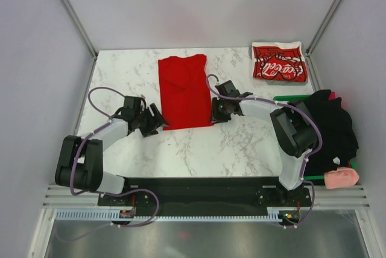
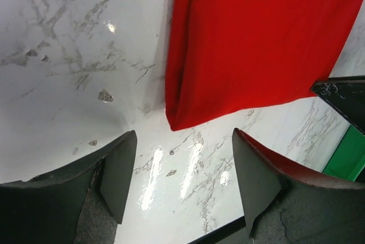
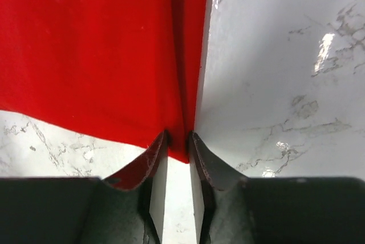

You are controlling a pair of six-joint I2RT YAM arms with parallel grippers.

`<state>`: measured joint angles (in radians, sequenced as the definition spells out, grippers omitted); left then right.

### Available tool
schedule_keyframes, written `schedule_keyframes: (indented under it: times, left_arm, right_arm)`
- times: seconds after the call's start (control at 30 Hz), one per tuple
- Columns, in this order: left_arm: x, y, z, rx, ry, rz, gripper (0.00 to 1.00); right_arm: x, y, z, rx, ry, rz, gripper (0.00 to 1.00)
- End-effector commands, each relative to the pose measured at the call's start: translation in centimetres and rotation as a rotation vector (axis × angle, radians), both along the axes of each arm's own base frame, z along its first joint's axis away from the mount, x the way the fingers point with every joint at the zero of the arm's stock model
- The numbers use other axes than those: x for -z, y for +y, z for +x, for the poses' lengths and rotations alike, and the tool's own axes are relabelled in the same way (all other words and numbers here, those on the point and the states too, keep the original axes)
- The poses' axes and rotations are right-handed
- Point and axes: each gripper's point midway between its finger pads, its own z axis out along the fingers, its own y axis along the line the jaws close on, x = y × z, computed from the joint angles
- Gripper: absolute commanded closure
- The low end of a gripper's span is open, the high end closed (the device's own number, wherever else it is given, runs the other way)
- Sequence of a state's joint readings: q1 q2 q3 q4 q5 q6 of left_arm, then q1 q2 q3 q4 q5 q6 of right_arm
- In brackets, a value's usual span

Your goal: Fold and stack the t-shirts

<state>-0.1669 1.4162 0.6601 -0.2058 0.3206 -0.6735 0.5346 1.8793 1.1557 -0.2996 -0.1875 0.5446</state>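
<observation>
Done: red-and-white Coca-Cola print cloth t-shirt point(image 1: 278, 62) folded, far right corner of white marble table point(image 1: 241, 143) | plain bright red cloth t-shirt point(image 1: 184, 92) mid-table, only a long strip | left gripper point(image 2: 182, 141) spread beside near left corner | right gripper point(image 3: 178, 141) pinches near right corner | we judge cross-fold and stacking remain

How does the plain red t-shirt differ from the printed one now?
The plain red t-shirt lies mid-table as a long strip; the printed t-shirt is a smaller folded packet, far right. The right gripper pinches the plain one; the printed one lies untouched. Both are red.
</observation>
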Motion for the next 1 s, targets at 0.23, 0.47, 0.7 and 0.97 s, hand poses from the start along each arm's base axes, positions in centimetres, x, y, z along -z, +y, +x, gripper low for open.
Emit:
schedule_keyframes:
  times: [0.23, 0.47, 0.7, 0.97]
  left_arm:
    - [1.4, -1.3, 0.4, -0.029, -0.014, -0.042, 0.32]
    - [2.4, -1.3, 0.4, -0.054, -0.008, -0.022, 0.47]
    - [2.6, -0.3, 1.3, -0.104, -0.025, 0.024, 0.69]
    - [1.0, -0.6, 1.6, -0.087, -0.065, 0.035, 0.98]
  right_arm:
    - [2.0, -0.2, -1.1, 0.014, 0.052, 0.003, 0.89]
    - [2.7, -0.2, -1.3, 0.010, 0.063, 0.000, 0.99]
    - [3.4, -0.5, -1.4, 0.010, 0.077, 0.001, 1.00]
    - [2.6, -1.3, -1.8, 0.014, 0.077, 0.009, 1.00]
